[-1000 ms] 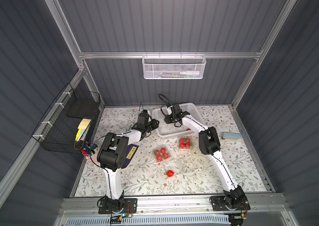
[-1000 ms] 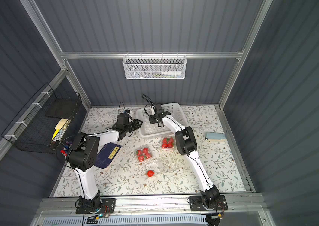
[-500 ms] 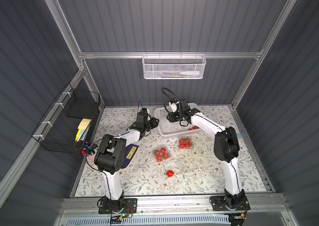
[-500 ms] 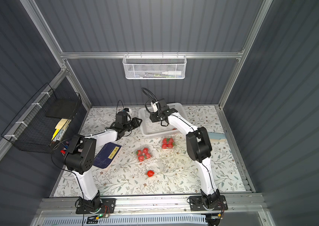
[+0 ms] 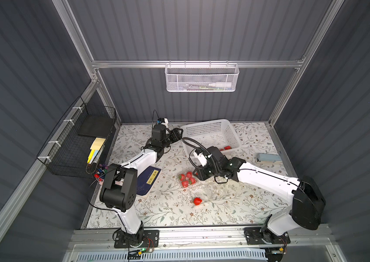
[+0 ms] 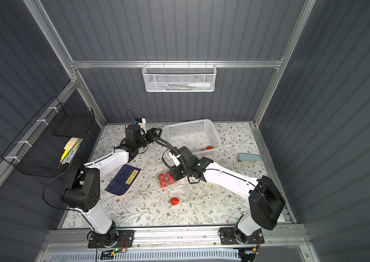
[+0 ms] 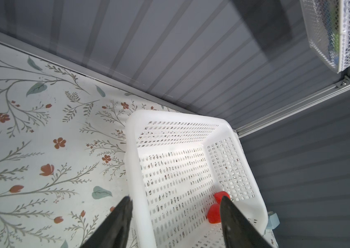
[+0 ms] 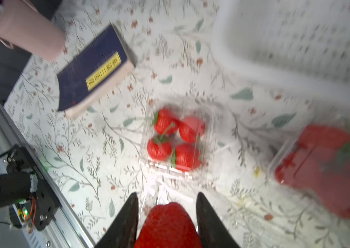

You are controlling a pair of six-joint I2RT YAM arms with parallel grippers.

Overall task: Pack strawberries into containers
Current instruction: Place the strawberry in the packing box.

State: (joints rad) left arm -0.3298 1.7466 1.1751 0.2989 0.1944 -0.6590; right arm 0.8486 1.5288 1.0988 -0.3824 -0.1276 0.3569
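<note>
The right gripper (image 8: 167, 195) is clamped on a held strawberry (image 8: 167, 225) at the lower centre of its wrist view. The berry is glossy red, its long axis runs along the fingers, and its cap is out of sight. Straight above it in that frame sits a clear container (image 8: 169, 169) with four strawberries (image 8: 175, 139) packed two by two; the green caps that show are turned toward frame left. At the right edge a second container (image 8: 281, 158), blurred, is filled with red. A blue book (image 8: 94, 73) lies at the upper left.

In both top views a lone strawberry (image 5: 197, 200) (image 6: 174, 201) lies low and central on the floral table (image 5: 168, 213), against clear plastic. Whether it is inside, and which way it points, cannot be told.

The left gripper (image 7: 175, 197) has its jaws wide apart and empty. They are held above the table by the white basket (image 7: 139, 171), one finger lined up with its near wall and one with its inside in the wrist view. Two strawberries (image 7: 213, 213) touch each other in the basket's lower right corner, partly behind the right finger.
</note>
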